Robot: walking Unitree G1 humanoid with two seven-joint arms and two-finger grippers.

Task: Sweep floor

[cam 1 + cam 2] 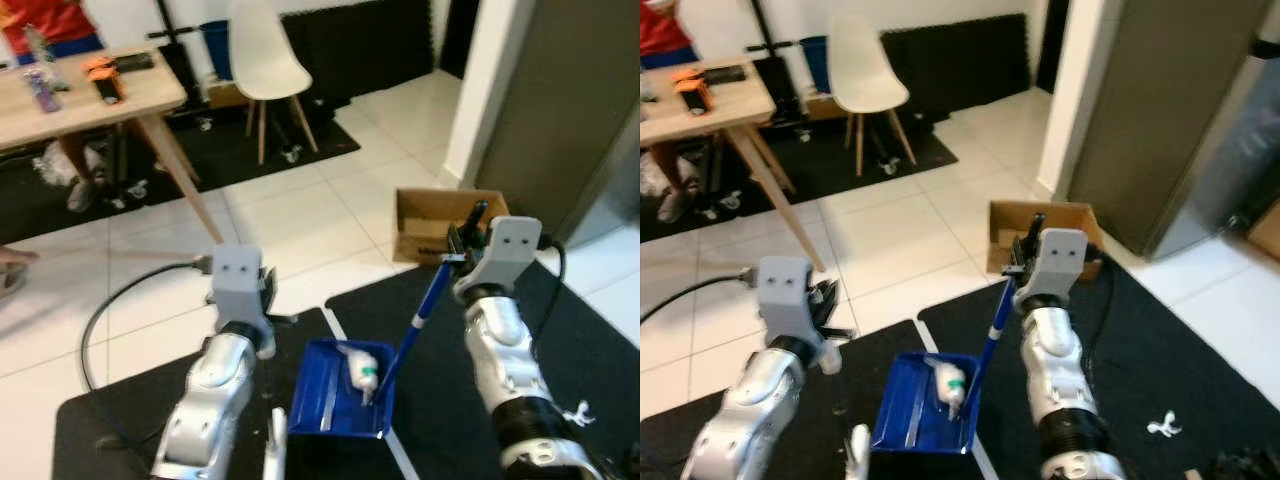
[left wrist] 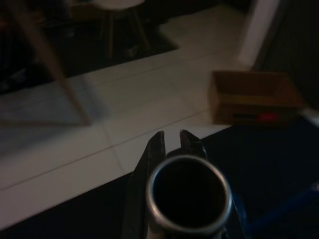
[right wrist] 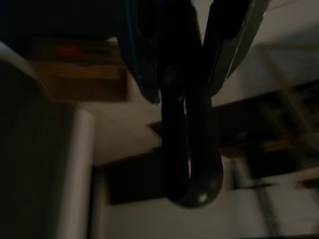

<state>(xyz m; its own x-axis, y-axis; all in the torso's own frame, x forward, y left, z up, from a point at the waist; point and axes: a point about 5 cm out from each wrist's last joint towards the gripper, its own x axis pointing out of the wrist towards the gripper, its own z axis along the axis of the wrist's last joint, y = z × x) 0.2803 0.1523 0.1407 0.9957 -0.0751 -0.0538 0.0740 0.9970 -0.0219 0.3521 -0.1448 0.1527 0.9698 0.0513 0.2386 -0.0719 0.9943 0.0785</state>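
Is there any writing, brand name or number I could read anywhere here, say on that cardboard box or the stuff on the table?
None can be read.
Cardboard box: a dark strip and a red patch on its side, too blurred to read.
Items on the wooden table: too small and blurred for any lettering.
White object in the blue dustpan: a green mark, no legible text.

Blue dustpan (image 1: pixel 335 400) flat on black mat, open side twd robot's left, white debris (image 1: pixel 360 368) inside. Blue dustpan handle (image 1: pixel 420 318) leans diagonal, lower end in pan, upper end at right gripper (image 1: pixel 462 243).
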